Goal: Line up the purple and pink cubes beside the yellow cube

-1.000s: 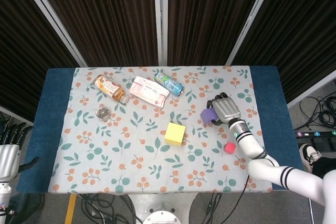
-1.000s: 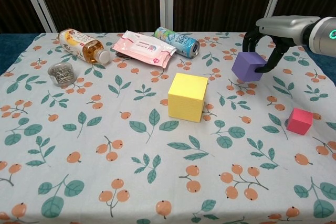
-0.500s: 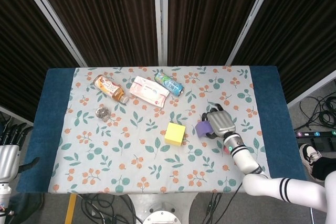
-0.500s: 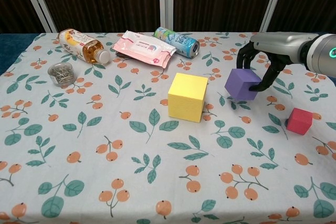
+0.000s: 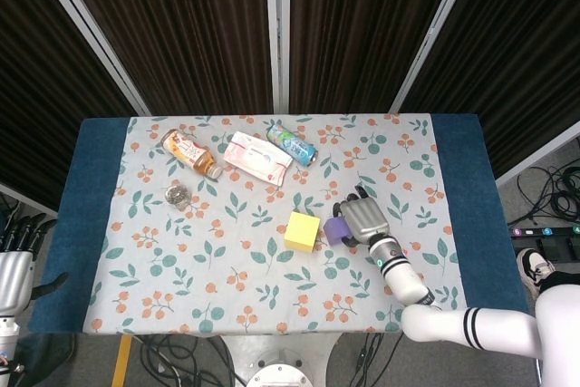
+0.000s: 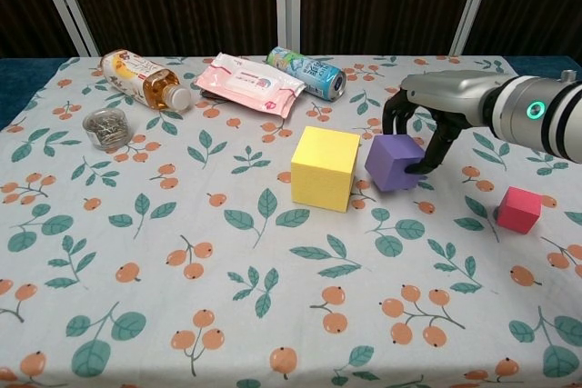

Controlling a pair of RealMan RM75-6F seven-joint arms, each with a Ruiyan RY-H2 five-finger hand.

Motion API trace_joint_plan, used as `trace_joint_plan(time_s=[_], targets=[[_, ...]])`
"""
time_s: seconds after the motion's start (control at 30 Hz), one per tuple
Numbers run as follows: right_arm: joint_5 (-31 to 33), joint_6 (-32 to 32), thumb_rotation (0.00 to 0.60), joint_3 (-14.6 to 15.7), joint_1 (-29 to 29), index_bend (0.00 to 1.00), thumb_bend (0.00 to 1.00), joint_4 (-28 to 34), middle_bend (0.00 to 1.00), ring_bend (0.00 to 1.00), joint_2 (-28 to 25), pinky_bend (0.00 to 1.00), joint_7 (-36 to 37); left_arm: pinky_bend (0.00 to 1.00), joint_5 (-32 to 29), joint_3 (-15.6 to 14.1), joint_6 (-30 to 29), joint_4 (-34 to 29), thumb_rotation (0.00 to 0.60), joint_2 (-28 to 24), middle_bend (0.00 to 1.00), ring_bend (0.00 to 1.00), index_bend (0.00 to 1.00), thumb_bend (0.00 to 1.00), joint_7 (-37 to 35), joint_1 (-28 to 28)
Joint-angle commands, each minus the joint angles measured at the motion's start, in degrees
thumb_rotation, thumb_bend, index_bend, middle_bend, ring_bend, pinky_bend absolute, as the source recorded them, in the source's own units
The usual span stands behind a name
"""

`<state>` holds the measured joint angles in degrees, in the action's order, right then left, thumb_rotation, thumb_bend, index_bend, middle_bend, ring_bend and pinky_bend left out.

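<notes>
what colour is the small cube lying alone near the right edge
Pink small cube; clearest in the chest view.

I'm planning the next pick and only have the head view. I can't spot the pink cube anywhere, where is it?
Observer: The chest view shows the pink cube on the cloth, off to the right of the purple cube and apart from it. In your view the forearm covers it.
Operator: Is purple against yellow?
Observer: Not quite. From the chest, a thin gap seems to separate it from the yellow cube.
Operator: Is it gripped?
Observer: Yes, the right robot hand clasps the purple cube from above, fingers on opposite sides.
</notes>
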<state>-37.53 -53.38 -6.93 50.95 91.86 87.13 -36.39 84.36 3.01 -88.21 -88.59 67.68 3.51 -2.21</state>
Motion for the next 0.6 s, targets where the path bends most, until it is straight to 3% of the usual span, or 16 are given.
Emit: trace_joint_plan(time_s=[0.03,0.37,0.6], targets=[[0.9,-0.2,0.600,-0.3,1.0,0.50,0.18,-1.0,0.48,0.19,1.1,0.00,-1.0,0.18,-0.1,0.0,0.0,0.1,0.600,0.0,0.22,0.12,0.22,0.00,0.0,0.1],[3.6,0.3,0.600,-1.8,4.4,0.50,0.18,-4.8,0.48,0.19,4.7,0.00,-3.1,0.18,-0.5,0.0,0.1,0.3,0.600,0.1,0.22,0.12,0.22,0.00,-0.1,0.2],[3.9,-1.4,0.600,-0.4,4.4,0.50,0.18,-3.9,0.48,0.19,4.3,0.00,-4.5,0.18,-0.5,-0.2,0.2,0.4,0.600,0.2,0.22,0.12,0.22,0.00,-0.2,0.4]])
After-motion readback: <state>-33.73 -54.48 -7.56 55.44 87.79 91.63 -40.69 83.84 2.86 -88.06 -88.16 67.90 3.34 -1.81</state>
